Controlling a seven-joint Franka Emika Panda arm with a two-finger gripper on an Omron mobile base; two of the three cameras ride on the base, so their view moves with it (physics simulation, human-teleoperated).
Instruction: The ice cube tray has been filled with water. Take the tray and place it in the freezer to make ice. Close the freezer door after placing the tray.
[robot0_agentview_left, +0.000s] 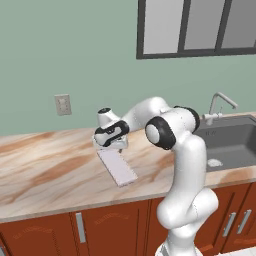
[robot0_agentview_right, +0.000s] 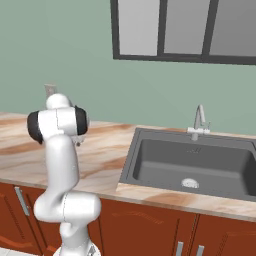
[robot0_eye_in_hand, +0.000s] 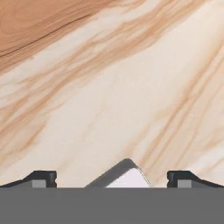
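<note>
The ice cube tray (robot0_agentview_left: 118, 167) is a thin pale lavender rectangle lying flat on the marble counter (robot0_agentview_left: 45, 170), running diagonally toward the front edge. My gripper (robot0_agentview_left: 116, 146) hangs just above the tray's far end, pointing down. In the hand view its two fingertips (robot0_eye_in_hand: 41, 178) stand wide apart, open, and one corner of the tray (robot0_eye_in_hand: 124, 176) pokes up between them without touching either. The freezer and the freezer door are out of view.
A dark sink (robot0_agentview_right: 192, 162) with a chrome faucet (robot0_agentview_right: 199, 120) is set into the counter to the right. A wall outlet (robot0_agentview_left: 63, 104) sits on the green wall behind. Red-brown cabinets (robot0_agentview_left: 45, 232) run below the counter, and a window (robot0_agentview_left: 197, 25) is above.
</note>
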